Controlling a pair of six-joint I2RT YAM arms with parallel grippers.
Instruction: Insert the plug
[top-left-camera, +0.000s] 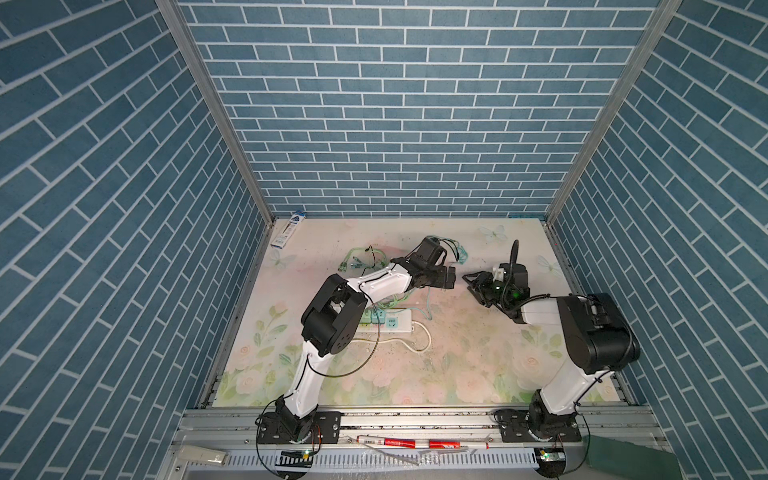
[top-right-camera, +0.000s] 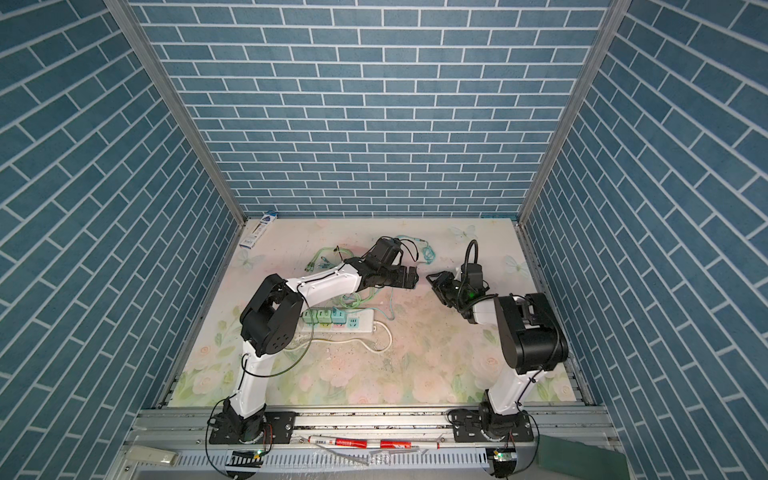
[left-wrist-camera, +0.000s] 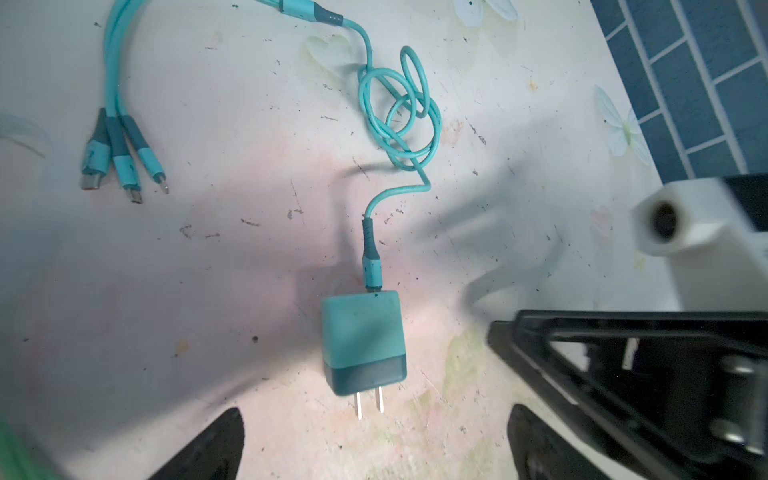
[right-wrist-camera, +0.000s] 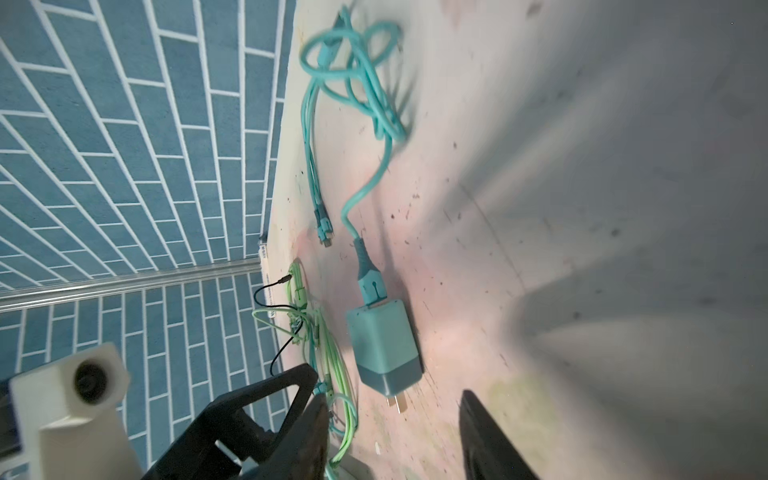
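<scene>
On floral mat (left-wrist-camera: 187, 270), teal plug (left-wrist-camera: 363, 345), front-rail pens (top-left-camera: 392, 442) red-labelled, print illegible

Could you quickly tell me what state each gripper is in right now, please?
Left gripper: open wide, holding nothing.
Right gripper: open, holding nothing.
The teal plug lies ungripped.

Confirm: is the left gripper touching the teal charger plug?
Apart. Left wrist view: the left gripper, jaws open, sits clear of the teal charger plug; table shows between.
</scene>
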